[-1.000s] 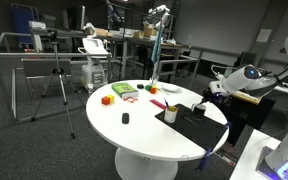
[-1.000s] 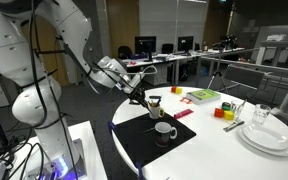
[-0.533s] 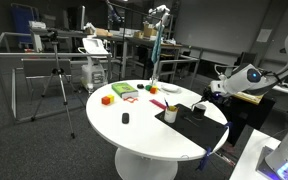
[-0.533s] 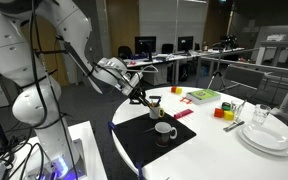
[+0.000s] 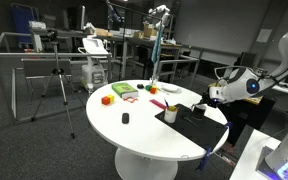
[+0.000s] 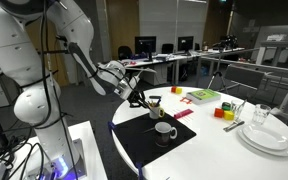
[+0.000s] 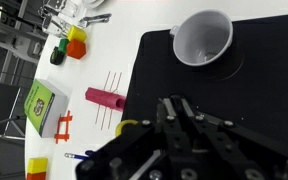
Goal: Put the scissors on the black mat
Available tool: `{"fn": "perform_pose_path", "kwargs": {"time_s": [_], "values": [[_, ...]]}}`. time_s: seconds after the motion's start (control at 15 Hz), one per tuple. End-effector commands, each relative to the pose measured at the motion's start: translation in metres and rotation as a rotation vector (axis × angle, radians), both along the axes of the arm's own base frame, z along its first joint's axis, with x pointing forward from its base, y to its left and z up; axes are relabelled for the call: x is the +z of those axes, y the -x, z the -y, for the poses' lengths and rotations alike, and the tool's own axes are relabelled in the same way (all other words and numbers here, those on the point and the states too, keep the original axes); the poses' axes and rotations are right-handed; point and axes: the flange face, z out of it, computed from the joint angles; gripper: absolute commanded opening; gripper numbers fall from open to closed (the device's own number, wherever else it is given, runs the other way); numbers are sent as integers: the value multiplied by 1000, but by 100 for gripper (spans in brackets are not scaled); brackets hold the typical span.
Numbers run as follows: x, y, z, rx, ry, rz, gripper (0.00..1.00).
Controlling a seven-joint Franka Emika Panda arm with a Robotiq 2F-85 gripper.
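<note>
The black mat (image 7: 259,85) lies flat on the round white table and shows in both exterior views (image 5: 202,127) (image 6: 149,148). A white cup (image 7: 202,38) (image 6: 164,130) (image 5: 171,116) stands on it. My gripper (image 7: 152,112) hangs well above the mat's edge, shut on the scissors, whose yellow handle ring shows beside the fingers. The gripper also shows in both exterior views (image 5: 203,104) (image 6: 142,98).
A pink cylinder (image 7: 106,98), a green box (image 7: 44,104), an orange frame (image 7: 62,126) and red and yellow blocks (image 7: 74,44) lie off the mat. White plates (image 6: 264,136) stand at one side. A small black object (image 5: 125,118) lies on the table. A tripod (image 5: 56,85) stands beside it.
The arm has shifted slightly over the mat's edge with the scissors still held. Nothing on the table has moved.
</note>
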Motion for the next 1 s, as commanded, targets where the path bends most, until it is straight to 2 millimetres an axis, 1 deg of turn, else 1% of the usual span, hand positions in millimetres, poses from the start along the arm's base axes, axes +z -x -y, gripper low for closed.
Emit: {"fn": "perform_pose_path", "kwargs": {"time_s": [0.0, 0.2, 0.33, 0.4, 0.47, 0.67, 0.93], "values": [[-19, -1, -5, 3, 15, 2, 2], [-31, 0, -9, 9, 33, 2, 2], [-34, -2, -11, 11, 54, 47, 2], [-35, -2, -13, 12, 63, 71, 2], [-36, 4, -10, 3, 51, 9, 9], [-37, 4, -16, 11, 56, 34, 9], [-36, 3, -15, 9, 56, 35, 9]]}}
